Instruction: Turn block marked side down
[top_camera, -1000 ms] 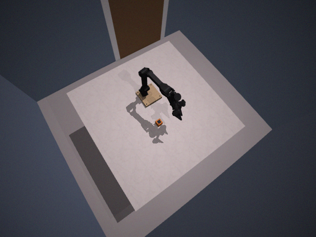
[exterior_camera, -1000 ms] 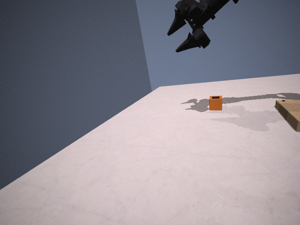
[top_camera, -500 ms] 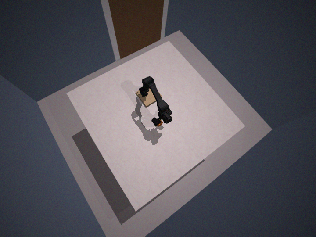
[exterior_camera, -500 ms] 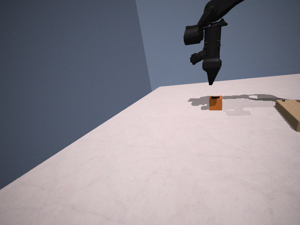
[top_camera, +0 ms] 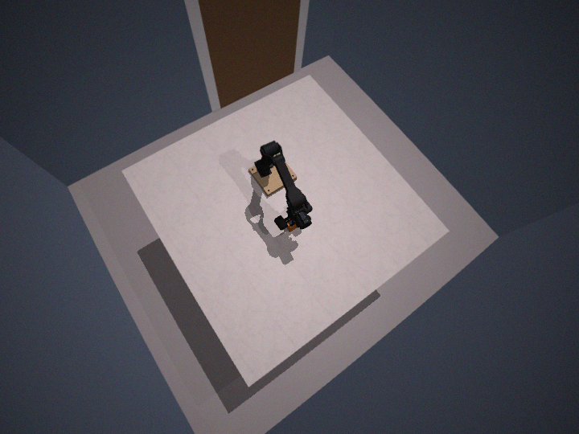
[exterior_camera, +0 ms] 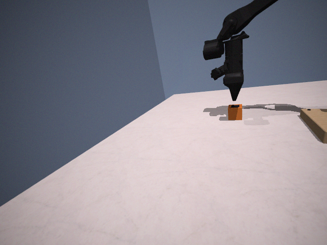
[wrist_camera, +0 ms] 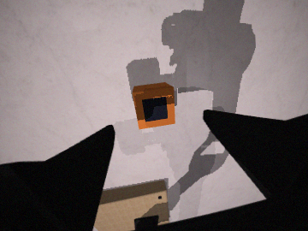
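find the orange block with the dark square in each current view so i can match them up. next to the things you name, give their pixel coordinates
top: orange block [top_camera: 291,227], just below centre, partly hidden by the arm
exterior: orange block [exterior_camera: 235,113], right of centre, under the hand [exterior_camera: 234,100]
wrist: orange block [wrist_camera: 157,124], near centre
shared landmark: wooden base plate [top_camera: 273,187] [exterior_camera: 315,118] [wrist_camera: 124,210]
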Controlling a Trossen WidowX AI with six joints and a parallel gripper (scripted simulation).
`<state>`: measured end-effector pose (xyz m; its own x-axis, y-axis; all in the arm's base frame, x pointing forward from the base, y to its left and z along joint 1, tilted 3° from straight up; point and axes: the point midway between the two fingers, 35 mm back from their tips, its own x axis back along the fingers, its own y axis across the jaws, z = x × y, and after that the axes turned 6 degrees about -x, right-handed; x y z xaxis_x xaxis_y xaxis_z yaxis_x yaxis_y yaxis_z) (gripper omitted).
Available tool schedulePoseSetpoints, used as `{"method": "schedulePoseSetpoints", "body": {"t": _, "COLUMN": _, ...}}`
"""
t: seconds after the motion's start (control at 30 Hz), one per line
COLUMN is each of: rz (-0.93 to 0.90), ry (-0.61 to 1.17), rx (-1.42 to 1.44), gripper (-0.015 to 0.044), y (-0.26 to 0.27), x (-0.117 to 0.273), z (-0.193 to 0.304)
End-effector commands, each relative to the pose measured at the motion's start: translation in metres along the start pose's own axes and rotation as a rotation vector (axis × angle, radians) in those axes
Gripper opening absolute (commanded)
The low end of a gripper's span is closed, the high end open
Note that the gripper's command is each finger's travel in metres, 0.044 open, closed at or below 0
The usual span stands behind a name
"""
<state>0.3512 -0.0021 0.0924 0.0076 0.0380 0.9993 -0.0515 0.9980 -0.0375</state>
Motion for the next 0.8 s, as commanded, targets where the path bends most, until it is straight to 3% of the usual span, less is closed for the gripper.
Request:
{"method": "schedulePoseSetpoints", "body": {"t": 0.0, "rz": -0.004, "ry": 0.003, "rx": -0.005, "gripper": 0.044, "y": 0.0, "x": -0.007, "z": 0.0}}
{"method": "schedulePoseSetpoints", "body": {"t": 0.77, "rz": -0.004, "ry": 0.003, "rx": -0.005, "gripper": 0.044, "y": -0.001, "x": -0.046, "z": 0.0}}
